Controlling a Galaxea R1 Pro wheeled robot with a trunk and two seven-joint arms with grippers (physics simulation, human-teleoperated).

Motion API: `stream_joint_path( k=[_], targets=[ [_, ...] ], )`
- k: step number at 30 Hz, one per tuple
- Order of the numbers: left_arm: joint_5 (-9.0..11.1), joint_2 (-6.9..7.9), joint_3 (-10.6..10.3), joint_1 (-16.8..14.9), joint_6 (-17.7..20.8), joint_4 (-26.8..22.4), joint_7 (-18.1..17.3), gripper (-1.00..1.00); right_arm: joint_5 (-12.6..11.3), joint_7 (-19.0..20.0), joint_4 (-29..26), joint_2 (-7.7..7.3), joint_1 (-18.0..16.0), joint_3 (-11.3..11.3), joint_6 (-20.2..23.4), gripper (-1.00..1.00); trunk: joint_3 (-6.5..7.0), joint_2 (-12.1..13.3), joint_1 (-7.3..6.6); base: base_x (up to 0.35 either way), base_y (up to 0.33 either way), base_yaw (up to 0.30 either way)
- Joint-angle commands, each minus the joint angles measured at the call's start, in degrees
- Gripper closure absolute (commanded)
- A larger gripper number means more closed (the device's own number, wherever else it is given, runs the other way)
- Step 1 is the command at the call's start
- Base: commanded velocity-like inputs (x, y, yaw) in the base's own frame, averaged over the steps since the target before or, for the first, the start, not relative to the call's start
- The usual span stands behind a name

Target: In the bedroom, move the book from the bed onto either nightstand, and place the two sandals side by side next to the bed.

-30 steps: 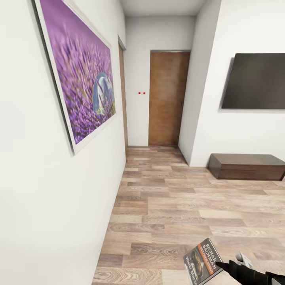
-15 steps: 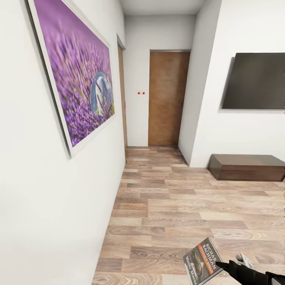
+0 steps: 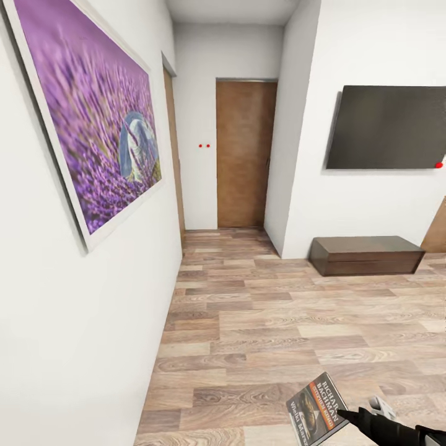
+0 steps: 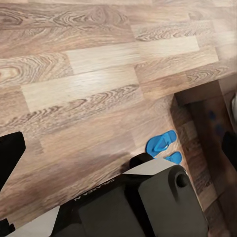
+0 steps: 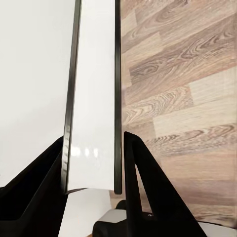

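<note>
Over the wood floor (image 3: 260, 322), right gripper (image 5: 94, 163) pinching the book (image 5: 94, 98), left gripper's state unclear, blue sandals (image 4: 161, 143) below.

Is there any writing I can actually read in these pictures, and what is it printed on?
"RICHARD BACHMAN": white letters on the dark grey, orange-banded paperback book clamped in the right gripper.
Small writing on the book's orange band: too small to read.
White words along the book's lower edge: cut off, unreadable.
Faint embossed lettering on the dark robot housing in the left wrist view: too blurred to read.
</note>
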Motion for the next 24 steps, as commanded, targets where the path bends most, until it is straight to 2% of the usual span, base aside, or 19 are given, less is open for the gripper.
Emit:
stream_joint_path(
  k=[1,24],
  targets=[
    [0.33,0.01,-0.49,-0.03,-0.38,0.05,-0.11,-1.0,-0.65,0.23,0.15,0.0,-0.11,0.31,0.38,1.0,-0.11,-0.1,0.04,0.179,0.0,-0.017],
    [0.33,0.0,-0.49,-0.01,-0.38,0.05,-0.11,-1.0,-0.65,0.09,0.15,0.0,-0.11,0.31,0.35,1.0,-0.11,-0.1,0.04,0.321,0.0,-0.001]
  ],
)
